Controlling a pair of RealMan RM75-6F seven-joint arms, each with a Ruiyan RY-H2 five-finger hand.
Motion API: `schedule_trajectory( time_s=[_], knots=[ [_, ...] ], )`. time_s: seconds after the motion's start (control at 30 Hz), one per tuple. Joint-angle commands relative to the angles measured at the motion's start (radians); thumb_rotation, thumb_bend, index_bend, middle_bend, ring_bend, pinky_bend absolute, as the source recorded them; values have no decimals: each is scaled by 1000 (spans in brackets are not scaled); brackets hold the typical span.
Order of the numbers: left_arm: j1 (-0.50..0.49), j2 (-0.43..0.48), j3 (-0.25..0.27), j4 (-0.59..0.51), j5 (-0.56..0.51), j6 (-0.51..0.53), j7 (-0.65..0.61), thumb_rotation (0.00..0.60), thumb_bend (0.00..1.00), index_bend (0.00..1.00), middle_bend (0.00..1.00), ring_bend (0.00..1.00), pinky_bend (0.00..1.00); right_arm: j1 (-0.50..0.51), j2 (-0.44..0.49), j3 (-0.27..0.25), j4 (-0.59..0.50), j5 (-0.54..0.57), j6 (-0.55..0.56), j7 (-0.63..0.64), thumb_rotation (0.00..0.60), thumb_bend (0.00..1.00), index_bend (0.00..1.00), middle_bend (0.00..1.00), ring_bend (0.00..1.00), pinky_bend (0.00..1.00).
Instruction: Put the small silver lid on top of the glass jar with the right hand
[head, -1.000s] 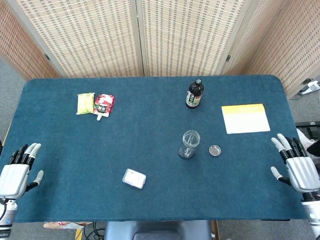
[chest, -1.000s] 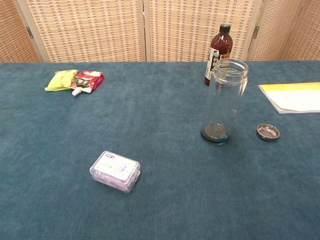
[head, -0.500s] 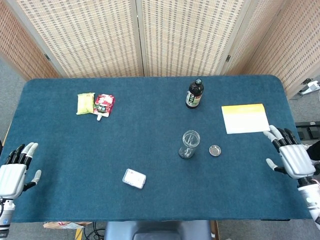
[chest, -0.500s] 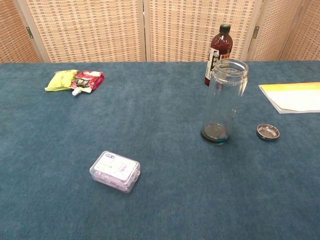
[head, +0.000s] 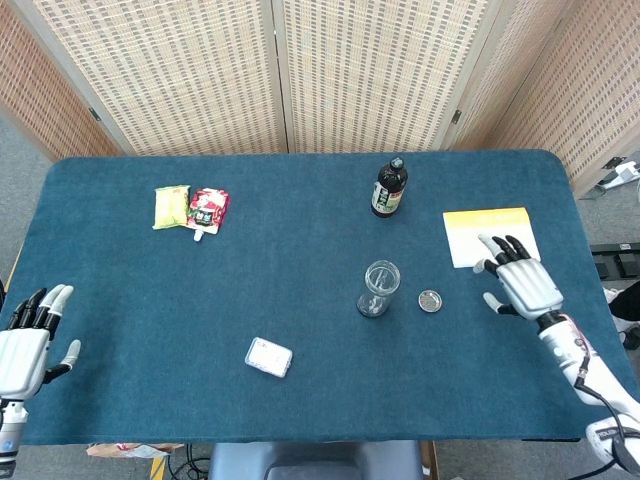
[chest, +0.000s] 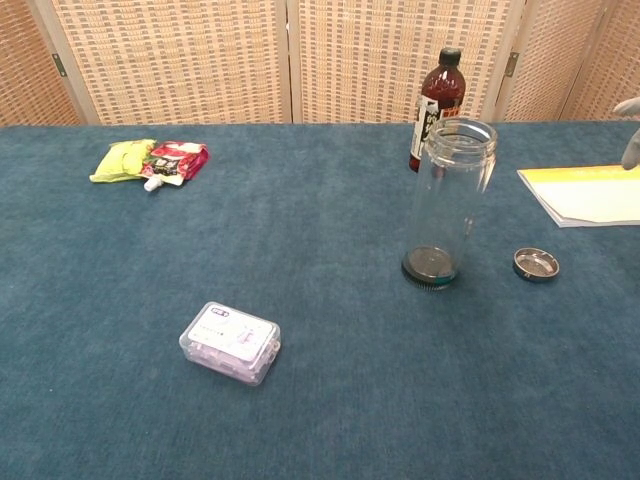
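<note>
The clear glass jar (head: 379, 288) (chest: 449, 202) stands upright and uncovered near the table's middle right. The small silver lid (head: 430, 301) (chest: 536, 264) lies flat on the cloth just right of the jar. My right hand (head: 522, 279) hovers open, fingers spread, to the right of the lid over the near edge of the yellow-and-white pad; only its fingertips (chest: 630, 130) show at the chest view's right edge. My left hand (head: 28, 335) hovers open at the table's front left corner, holding nothing.
A dark bottle (head: 389, 188) (chest: 436, 95) stands behind the jar. A yellow-and-white pad (head: 489, 236) (chest: 590, 193) lies at the right. Snack packets (head: 191, 208) (chest: 152, 159) lie at the far left, and a small clear plastic box (head: 268, 357) (chest: 231, 342) sits at the front.
My right hand has moved from the table's right edge inward and toward the lid. The left hand has stayed almost still. Jar and lid have not moved.
</note>
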Motion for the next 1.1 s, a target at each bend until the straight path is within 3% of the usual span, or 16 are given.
schedule_trajectory(
  time_s=[0.03, 0.4, 1.1],
  knots=[
    [3, 4, 0, -1, 3, 6, -5, 600, 350, 0, 84, 0, 110, 25, -45, -1, 39, 6, -23, -18, 600, 386, 391, 3, 0, 0],
    [16, 19, -4, -6, 10, 31, -34, 600, 350, 0, 84, 0, 110, 65, -137, -22, 106, 27, -74, -38, 600, 406, 414, 3, 0, 0],
    [30, 34, -7, -11, 22, 58, -63, 600, 350, 0, 84, 0, 109, 108, -227, -40, 170, 70, -140, -62, 600, 412, 443, 3, 0, 0]
  ],
)
